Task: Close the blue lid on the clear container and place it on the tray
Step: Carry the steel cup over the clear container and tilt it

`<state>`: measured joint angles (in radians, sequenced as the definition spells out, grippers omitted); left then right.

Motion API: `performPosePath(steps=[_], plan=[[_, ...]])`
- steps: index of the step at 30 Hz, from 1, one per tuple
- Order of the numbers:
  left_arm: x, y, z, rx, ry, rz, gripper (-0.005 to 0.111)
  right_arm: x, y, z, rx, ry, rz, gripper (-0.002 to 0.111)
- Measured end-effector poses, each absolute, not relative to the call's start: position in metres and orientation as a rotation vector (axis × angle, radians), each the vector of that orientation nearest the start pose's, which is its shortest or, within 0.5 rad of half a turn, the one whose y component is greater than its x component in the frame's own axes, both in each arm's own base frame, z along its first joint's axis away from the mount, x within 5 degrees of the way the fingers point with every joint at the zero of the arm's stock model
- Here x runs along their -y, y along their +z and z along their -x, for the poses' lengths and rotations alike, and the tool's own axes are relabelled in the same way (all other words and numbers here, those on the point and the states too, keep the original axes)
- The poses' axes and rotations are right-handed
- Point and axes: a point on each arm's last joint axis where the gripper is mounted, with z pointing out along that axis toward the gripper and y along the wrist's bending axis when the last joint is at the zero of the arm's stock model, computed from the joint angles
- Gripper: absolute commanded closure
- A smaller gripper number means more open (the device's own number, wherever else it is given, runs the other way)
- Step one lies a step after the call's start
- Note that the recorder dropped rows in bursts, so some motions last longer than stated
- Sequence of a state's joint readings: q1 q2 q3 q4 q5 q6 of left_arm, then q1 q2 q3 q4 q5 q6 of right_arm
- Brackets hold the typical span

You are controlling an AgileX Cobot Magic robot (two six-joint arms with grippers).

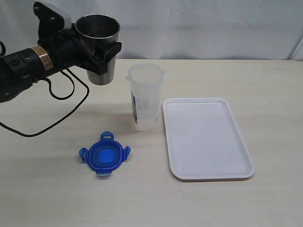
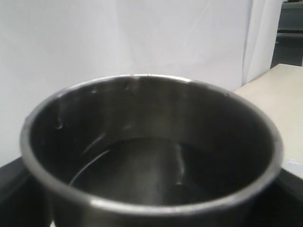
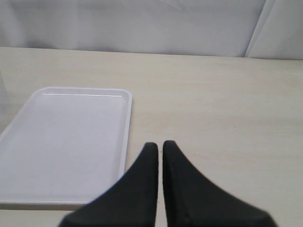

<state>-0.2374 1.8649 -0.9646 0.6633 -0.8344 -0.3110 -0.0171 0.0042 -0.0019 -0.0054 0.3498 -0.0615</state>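
Item: blue lid (image 1: 104, 156) lay flat on tabletop (image 1: 47, 198), front-left of uncapped clear container (image 1: 146, 97), which stood beside tray (image 1: 208, 177). Left end effector (image 1: 106, 54), nearer, clamped steel tumbler (image 1: 98, 33) aloft. Right end effector (image 3: 160, 146) was nearly closed, empty, near tray's edge.

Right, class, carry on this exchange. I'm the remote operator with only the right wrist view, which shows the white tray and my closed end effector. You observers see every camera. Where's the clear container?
Observer: The clear container stands upright on the table. In the exterior view it is just beside the tray, off its left edge and not on it.
Operator: Is its lid on?
Observer: No. The blue lid lies flat on the table, apart from the container, nearer the camera and further left.
Operator: What is the other arm doing?
Observer: The left end effector is shut on a steel tumbler, holding it upright at the far left. It appears to be lifted off the table.
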Motion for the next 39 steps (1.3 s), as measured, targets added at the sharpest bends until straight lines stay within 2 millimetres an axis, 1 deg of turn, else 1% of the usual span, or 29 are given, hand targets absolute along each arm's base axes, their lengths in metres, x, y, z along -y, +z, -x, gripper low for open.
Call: performPosePath(steps=[4,8,16,20,27,32,36,39], plan=[[0.144,0.215,-0.371,-1.521,-0.43,-0.729,0.107,0.001,0.182,-0.054,-1.836,-0.06,0.044,0.104],[0.148,0.22,-0.375,-1.527,-0.406,-0.751,0.107,0.001,0.182,-0.054,-1.836,-0.06,0.044,0.104],[0.152,0.215,-0.37,-1.513,-0.388,-0.879,0.107,0.001,0.182,-0.054,-1.836,-0.06,0.044,0.104],[0.154,0.215,-0.369,-1.504,-0.387,-0.903,0.107,0.001,0.182,-0.054,-1.836,-0.06,0.044,0.104],[0.157,0.217,-0.365,-1.402,-0.347,-1.014,0.107,0.001,0.182,-0.054,-1.836,-0.06,0.044,0.104],[0.158,0.216,-0.365,-1.334,-0.262,-1.095,0.107,0.001,0.182,-0.054,-1.836,-0.06,0.044,0.104],[0.158,0.216,-0.365,-1.31,-0.232,-1.122,0.107,0.001,0.182,-0.054,-1.836,-0.06,0.044,0.104],[0.162,0.215,-0.363,-1.289,-0.193,-1.169,0.107,0.001,0.182,-0.054,-1.836,-0.06,0.044,0.104]])
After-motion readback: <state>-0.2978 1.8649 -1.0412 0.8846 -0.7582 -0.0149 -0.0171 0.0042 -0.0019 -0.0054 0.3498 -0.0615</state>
